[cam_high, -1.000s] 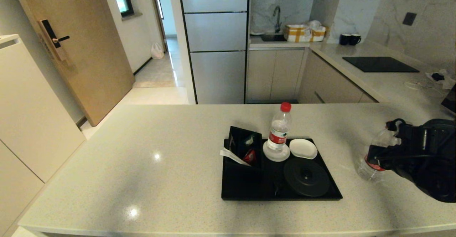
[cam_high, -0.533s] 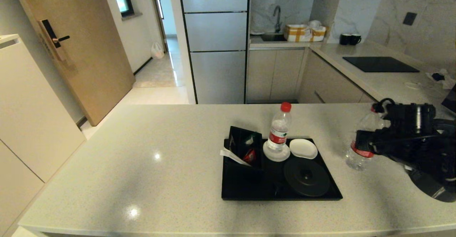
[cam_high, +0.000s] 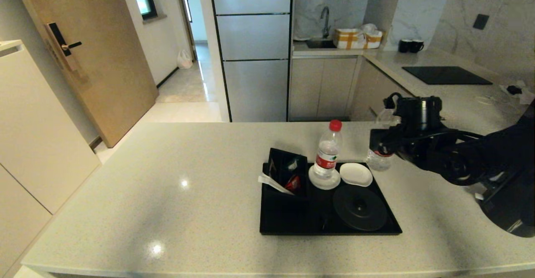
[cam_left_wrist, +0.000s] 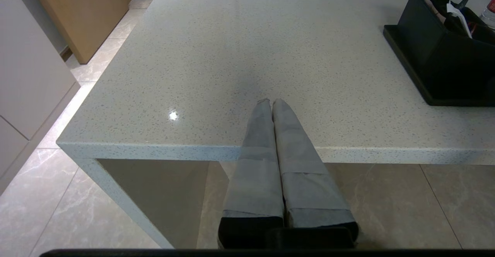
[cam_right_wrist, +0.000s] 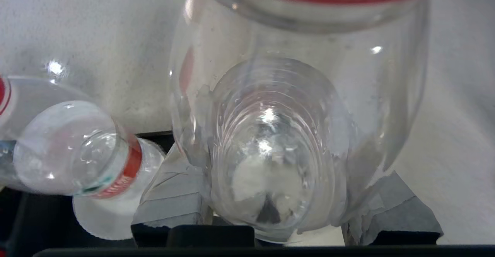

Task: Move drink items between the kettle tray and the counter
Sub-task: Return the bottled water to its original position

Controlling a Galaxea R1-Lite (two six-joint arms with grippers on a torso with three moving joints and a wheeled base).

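Observation:
My right gripper (cam_high: pixel 378 142) is shut on a clear water bottle (cam_high: pixel 378 161) with a red label and holds it off the counter (cam_high: pixel 167 186), by the far right corner of the black kettle tray (cam_high: pixel 292 223). In the right wrist view that bottle (cam_right_wrist: pixel 270 152) fills the space between the taped fingers (cam_right_wrist: pixel 174 199). A second bottle (cam_high: pixel 328 154) stands on the left white coaster (cam_high: pixel 324 182); the other coaster (cam_high: pixel 355 174) is bare, as is the round kettle base (cam_high: pixel 360 207). My left gripper (cam_left_wrist: pixel 270 102) is shut and empty at the counter's near edge. A dark rounded body (cam_high: pixel 512 215) under my right arm may be the kettle.
A black box of sachets (cam_high: pixel 287 171) stands on the tray's left side. The far counter holds a black hob (cam_high: pixel 446 75) and two black mugs (cam_high: pixel 409 46). The counter's near edge (cam_left_wrist: pixel 154 148) drops to a tiled floor.
My right arm has lifted the bottle off the counter at the right and carried it left and away from me, to the tray's far right corner. The left arm has not moved.

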